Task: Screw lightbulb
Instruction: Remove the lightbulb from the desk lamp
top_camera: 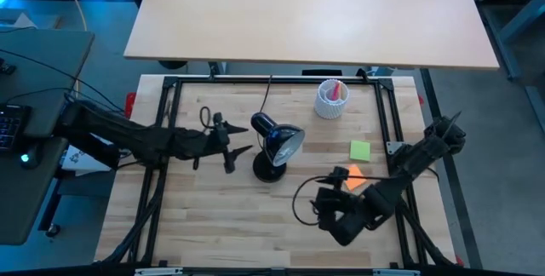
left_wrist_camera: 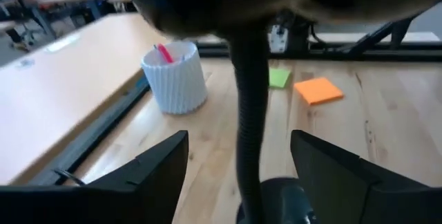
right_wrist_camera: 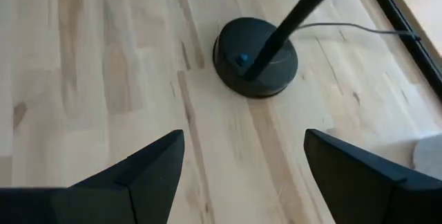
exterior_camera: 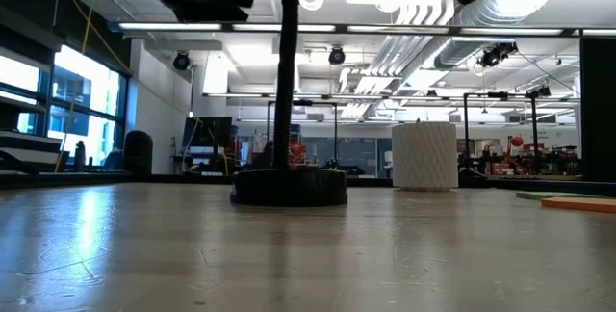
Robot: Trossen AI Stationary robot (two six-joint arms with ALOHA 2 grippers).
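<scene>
The black desk lamp (top_camera: pixel 277 144) stands on its round base (top_camera: pixel 270 171) at the table's middle, its shade (top_camera: pixel 285 144) tipped toward the right. I cannot make out the lightbulb as a separate thing; only the shade's pale inside shows. My left gripper (top_camera: pixel 232 148) is open, just left of the lamp. In the left wrist view the lamp's neck (left_wrist_camera: pixel 248 113) stands ahead between its fingers (left_wrist_camera: pixel 238 175). My right gripper (top_camera: pixel 317 208) is open and empty, near the front right. It faces the lamp's base (right_wrist_camera: pixel 255 57).
A white ribbed cup (top_camera: pixel 330 99) with a pink pen stands behind the lamp on the right. A green note (top_camera: pixel 360 150) and an orange note (top_camera: pixel 353 178) lie right of the lamp. The lamp's cord (top_camera: pixel 266 97) runs to the far edge. Bare wood lies at the front left.
</scene>
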